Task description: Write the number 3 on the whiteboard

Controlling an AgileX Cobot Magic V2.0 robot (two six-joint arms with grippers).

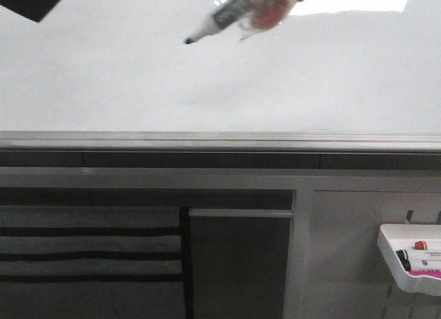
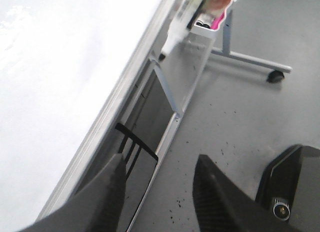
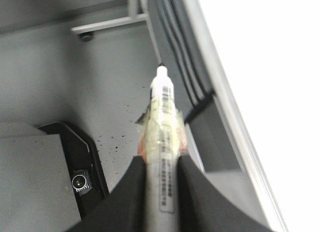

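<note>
The big shiny white whiteboard (image 1: 207, 91) fills the top half of the front view. A grey metal rail (image 1: 220, 141) runs along its lower edge. A bright patch of light glares near the top of the board. I cannot see any black marks of a number 3 on it.

The right gripper (image 3: 161, 164) has its two black fingers (image 3: 132, 192) squeezed tight on a white and black marker pen (image 3: 162, 142). Clear tape is wrapped around the middle of the pen. In the front view the pen (image 1: 220, 19) comes down from the top, tilted, and its dark tip points down and to the left, right up against the white board. I cannot tell if the tip touches the board.

The left gripper (image 2: 157, 187) holds nothing. Its two black fingers (image 2: 220, 202) stand apart with a gap between them. In the left wrist view it is beside the board's edge, above the grey floor (image 2: 240, 122). In the front view only a dark corner (image 1: 31, 2) of the left arm shows at the top left.

A small white plastic tray (image 1: 406, 260) hangs low on the right, under the board. It holds a few marker pens (image 1: 417, 253), one with a red cap.
</note>
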